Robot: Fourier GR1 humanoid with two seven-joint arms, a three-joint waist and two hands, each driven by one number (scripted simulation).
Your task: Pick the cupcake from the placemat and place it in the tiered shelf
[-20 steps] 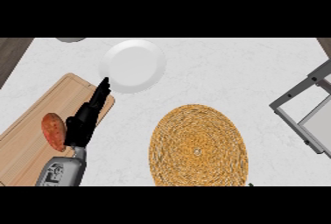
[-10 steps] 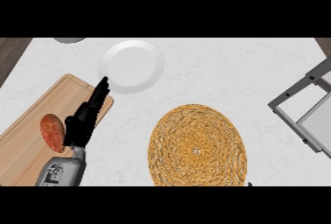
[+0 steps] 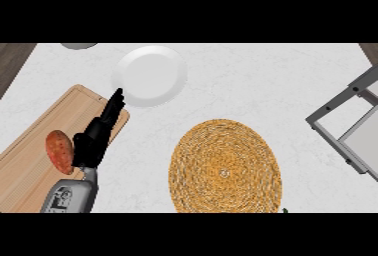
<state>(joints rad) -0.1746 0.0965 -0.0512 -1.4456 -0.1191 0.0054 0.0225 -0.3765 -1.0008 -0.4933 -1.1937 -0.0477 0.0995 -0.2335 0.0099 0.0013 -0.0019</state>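
— Left hand (image 3: 94,140): where does it sit?

— Over the right edge of the wooden cutting board (image 3: 44,150), its grey forearm rising from the lower left. The fingers are straight and together, pointing up toward the white plate (image 3: 150,75). Nothing is held; the fingertips end just short of the plate's lower left rim.

— And the right hand?

— It does not show.

— Where is the cupcake?

— I cannot find it. The round woven placemat (image 3: 225,167) lies at lower centre with nothing visible on top. At its lower right edge there is a tiny dark green speck, too small to tell what it is.

— The tiered shelf?

— A grey frame with pale panels (image 3: 354,125) cut off by the right edge, well apart from the hand, near the placemat's upper right.

— Anything else around?

— A reddish-brown rounded thing (image 3: 59,151) lies on the board just left of the hand; a grey round object (image 3: 77,45) is cut off at the top edge. The white counter (image 3: 251,85) between placemat and shelf is bare.

— Any writing?

— None that I can read.
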